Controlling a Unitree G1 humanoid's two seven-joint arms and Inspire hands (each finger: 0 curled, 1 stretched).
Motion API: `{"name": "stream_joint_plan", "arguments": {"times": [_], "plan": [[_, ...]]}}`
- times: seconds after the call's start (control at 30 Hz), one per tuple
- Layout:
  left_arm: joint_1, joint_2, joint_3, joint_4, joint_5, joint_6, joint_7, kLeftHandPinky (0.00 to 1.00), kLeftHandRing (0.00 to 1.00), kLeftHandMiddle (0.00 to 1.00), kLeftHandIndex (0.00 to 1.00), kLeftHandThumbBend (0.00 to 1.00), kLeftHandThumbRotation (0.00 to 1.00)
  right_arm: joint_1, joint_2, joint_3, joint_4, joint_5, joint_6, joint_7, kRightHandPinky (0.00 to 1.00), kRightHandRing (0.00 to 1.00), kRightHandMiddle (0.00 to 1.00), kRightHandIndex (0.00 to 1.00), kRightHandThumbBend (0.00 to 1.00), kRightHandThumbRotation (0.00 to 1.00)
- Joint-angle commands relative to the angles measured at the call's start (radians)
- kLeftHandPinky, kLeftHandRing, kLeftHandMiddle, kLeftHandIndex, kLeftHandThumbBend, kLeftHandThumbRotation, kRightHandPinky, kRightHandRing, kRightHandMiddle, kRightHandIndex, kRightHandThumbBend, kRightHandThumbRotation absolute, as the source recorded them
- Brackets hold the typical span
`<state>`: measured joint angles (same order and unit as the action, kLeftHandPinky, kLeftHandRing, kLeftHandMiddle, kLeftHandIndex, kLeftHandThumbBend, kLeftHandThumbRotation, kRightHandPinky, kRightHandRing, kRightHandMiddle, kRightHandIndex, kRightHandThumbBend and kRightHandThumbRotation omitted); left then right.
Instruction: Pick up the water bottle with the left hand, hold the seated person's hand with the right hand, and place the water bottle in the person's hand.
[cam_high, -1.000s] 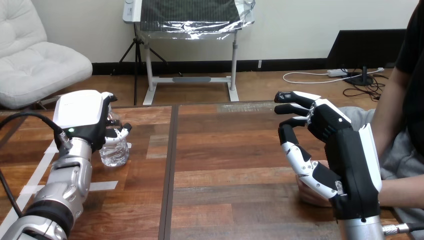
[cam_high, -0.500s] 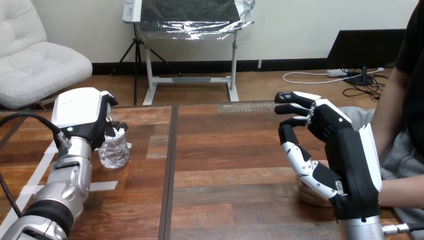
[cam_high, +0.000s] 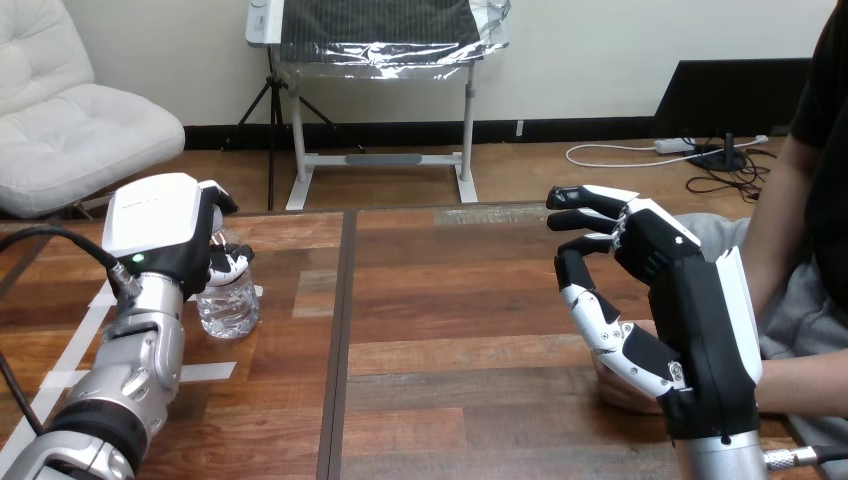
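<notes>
Wooden table (cam_high: 450, 320), head view: at nine o'clock the one water bottle (cam_high: 228, 308) stands upright, with the left hand (cam_high: 155, 225) curled round its top. I judge this the grasp step, with the lift next. At four o'clock the right hand (cam_high: 700, 310), fingers loosely spread and gripping nothing, hangs over the one person's hand (cam_high: 620, 390).

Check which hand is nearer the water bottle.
Left. The left hand is on the water bottle, fingers curled round its top, at the table's left. The right hand is open far across the table, above the person's hand.
</notes>
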<state>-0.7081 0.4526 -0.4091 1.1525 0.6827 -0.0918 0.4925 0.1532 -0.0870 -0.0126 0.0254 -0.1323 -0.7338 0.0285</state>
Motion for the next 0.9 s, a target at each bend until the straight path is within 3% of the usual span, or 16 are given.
{"name": "stream_joint_plan", "arguments": {"times": [0.0,0.2,0.6,0.87], "plan": [[-0.002,-0.021,0.014,-0.016,-0.022,-0.014,0.005,0.52,0.64,0.71,0.67,0.53,0.21,-0.058,-0.006,-0.007,-0.055,-0.004,0.003,-0.01,0.57,0.68,0.74,0.67,0.31,0.18],[0.011,-0.026,0.025,-0.019,-0.049,-0.05,0.029,0.51,0.63,0.7,0.66,0.55,0.18,-0.061,-0.007,-0.004,-0.051,0.006,-0.001,-0.005,0.57,0.68,0.74,0.67,0.31,0.19],[0.056,-0.037,0.046,-0.065,-0.091,-0.103,0.026,0.53,0.64,0.71,0.67,0.55,0.17,-0.063,-0.007,-0.005,-0.051,0.008,-0.002,-0.006,0.57,0.68,0.73,0.66,0.31,0.18],[0.091,-0.051,0.056,-0.106,-0.114,-0.102,0.018,0.54,0.65,0.72,0.69,0.56,0.16,-0.063,-0.008,-0.006,-0.05,0.002,-0.005,-0.007,0.57,0.68,0.73,0.66,0.3,0.18]]}}
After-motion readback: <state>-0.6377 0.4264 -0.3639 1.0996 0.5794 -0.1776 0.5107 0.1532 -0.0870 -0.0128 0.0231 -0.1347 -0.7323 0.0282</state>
